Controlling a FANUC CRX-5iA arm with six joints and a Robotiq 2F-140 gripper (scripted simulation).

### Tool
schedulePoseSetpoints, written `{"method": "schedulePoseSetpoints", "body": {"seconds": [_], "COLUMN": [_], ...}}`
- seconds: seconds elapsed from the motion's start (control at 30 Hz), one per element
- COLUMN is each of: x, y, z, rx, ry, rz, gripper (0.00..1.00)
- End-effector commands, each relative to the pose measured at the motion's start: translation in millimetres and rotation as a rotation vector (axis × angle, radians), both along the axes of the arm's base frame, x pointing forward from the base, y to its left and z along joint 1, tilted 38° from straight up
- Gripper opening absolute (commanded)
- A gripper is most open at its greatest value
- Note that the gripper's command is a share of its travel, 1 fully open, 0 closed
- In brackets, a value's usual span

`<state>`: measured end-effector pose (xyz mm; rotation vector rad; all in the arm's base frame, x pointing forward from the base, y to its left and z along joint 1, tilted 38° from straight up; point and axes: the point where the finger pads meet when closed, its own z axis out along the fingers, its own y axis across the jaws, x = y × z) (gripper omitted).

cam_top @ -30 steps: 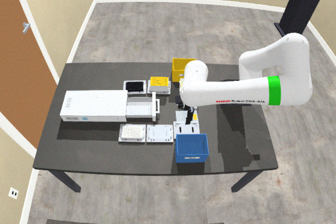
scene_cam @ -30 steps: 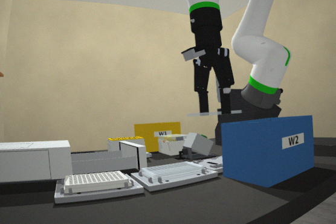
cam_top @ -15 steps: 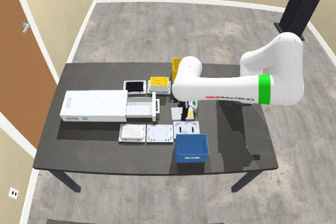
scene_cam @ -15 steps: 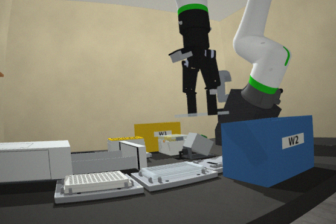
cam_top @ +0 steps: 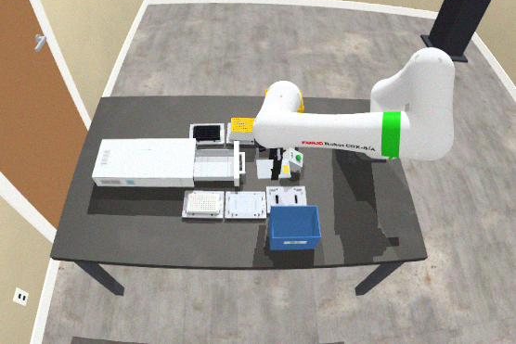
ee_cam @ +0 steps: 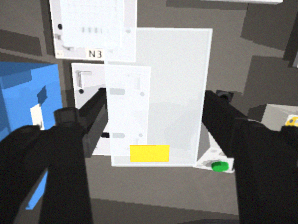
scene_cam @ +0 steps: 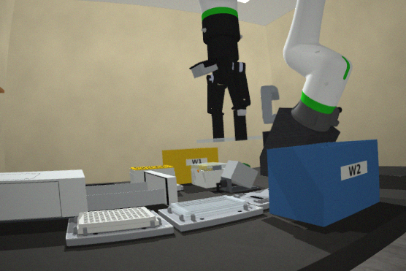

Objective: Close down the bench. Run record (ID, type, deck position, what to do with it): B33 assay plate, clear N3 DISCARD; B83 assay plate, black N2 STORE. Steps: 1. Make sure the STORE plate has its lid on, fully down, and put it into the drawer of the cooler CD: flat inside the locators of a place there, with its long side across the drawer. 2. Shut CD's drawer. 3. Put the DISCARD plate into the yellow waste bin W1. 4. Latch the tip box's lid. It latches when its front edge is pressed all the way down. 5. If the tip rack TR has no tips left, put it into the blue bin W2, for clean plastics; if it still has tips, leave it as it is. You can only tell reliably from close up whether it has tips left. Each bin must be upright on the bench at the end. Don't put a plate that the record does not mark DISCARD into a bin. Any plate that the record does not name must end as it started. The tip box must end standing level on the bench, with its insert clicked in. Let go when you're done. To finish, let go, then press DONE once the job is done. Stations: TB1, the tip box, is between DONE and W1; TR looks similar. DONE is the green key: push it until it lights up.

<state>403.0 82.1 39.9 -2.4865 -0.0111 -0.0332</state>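
Observation:
My gripper hangs high above the middle of the bench, shut on a thin clear plate lid with a yellow label. In the wrist view the lid lies flat between the black fingers. It also shows from above. The black plate sits in its nest at the back, beside the cooler's open drawer. The clear plate sits in nest N3 at the front. The yellow-topped tip rack stands next to the black plate.
The cooler CD fills the left. A white plate sits left of N3, and an empty nest sits to its right. Blue bin W2 stands in front. Yellow bin W1 is at the back. The green key is below me.

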Motion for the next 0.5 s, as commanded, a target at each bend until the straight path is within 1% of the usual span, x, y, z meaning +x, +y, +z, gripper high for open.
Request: {"method": "schedulePoseSetpoints", "body": {"seconds": [0.0, 0.07, 0.47], "x": [9, 9, 31], "y": [-8, -8, -26], "z": [-5.0, -5.0, -18.7], "rx": [0.0, 0.0, 0.0], "ry": [-0.001, -0.001, -0.001], "rz": [0.0, 0.0, 0.0], "gripper": [0.1, 0.1, 0.1]}}
